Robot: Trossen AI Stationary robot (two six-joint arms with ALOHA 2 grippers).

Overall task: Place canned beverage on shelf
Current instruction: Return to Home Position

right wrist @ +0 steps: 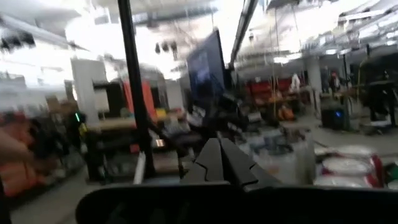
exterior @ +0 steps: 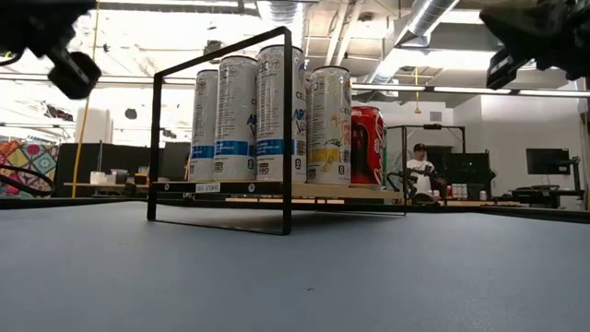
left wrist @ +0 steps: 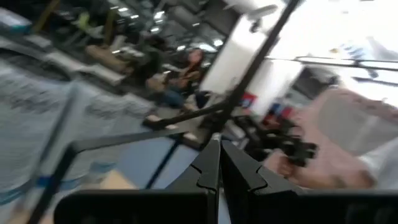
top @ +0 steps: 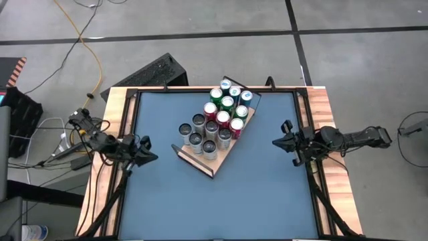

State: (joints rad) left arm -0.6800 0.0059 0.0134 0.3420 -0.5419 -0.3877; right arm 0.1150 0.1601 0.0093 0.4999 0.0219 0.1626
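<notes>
The shelf, a light-wood board with a thin black wire rail, lies slantwise in the middle of the blue tabletop. Several cans stand upright on it: silver ones at its near left, green, red and blue ones toward the far right. In the low view tall white-and-blue cans and a red can show behind the rail. My left gripper hovers shut at the table's left edge and my right gripper shut at the right edge. Both point inward, apart from the shelf, holding nothing.
A black frame borders the blue tabletop. Bare blue surface lies near of the shelf and on both sides of it. A person sits in the room beyond the table. Cables and a dark case lie on the floor beside the table.
</notes>
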